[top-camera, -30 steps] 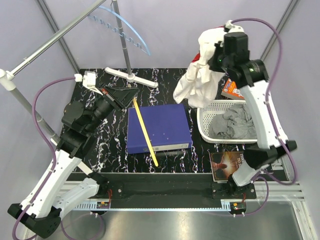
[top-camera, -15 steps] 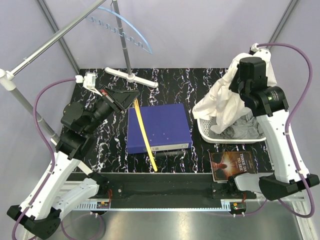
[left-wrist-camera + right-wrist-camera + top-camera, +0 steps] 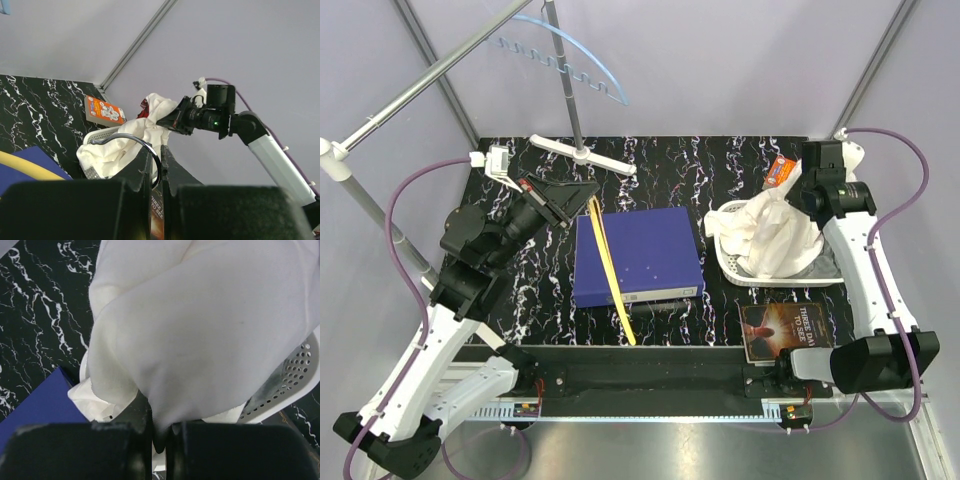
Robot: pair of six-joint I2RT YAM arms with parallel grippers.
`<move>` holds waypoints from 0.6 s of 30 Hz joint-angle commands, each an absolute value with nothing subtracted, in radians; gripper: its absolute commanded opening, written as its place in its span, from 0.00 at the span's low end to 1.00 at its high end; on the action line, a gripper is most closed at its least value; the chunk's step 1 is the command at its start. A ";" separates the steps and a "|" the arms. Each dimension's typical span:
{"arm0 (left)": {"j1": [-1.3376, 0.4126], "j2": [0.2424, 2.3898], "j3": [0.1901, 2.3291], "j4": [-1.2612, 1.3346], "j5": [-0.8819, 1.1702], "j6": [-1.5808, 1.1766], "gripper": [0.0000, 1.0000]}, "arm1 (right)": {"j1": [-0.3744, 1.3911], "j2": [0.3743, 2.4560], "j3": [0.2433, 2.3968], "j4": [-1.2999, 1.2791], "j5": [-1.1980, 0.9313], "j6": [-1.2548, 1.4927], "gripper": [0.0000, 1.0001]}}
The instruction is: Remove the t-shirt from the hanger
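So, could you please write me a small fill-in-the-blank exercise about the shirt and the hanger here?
1. The right gripper holds the ____ t-shirt over the basket.
2. The jaws of the left gripper are shut on the metal ____ of the hanger.
3. The hanger hangs above the ____ binder.
Missing words: white; hook; blue.

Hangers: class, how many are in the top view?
2. Yellow hanger above the binder, hook in the left gripper; blue hanger up by the rail. None seems hidden.
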State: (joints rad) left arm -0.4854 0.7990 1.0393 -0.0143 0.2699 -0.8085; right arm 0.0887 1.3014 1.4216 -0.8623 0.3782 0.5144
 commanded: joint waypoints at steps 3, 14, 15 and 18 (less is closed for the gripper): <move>-0.488 0.775 1.048 0.040 0.284 -0.824 0.00 | 0.075 1.223 1.309 -0.807 0.518 0.655 0.00; -0.489 0.775 1.025 0.040 0.278 -0.827 0.00 | 0.106 1.326 1.089 -0.476 -0.043 0.631 0.00; -0.489 0.773 1.028 0.038 0.278 -0.828 0.00 | 0.124 1.372 1.112 -0.476 -0.085 0.620 0.00; -0.489 0.770 1.026 0.037 0.278 -0.831 0.00 | 0.169 1.506 1.114 -0.486 -0.182 0.679 0.00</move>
State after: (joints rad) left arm -0.4854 0.7910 1.0206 -0.0212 0.2695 -0.8143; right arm 0.1150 1.3647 1.1187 -0.5621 0.0891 0.6231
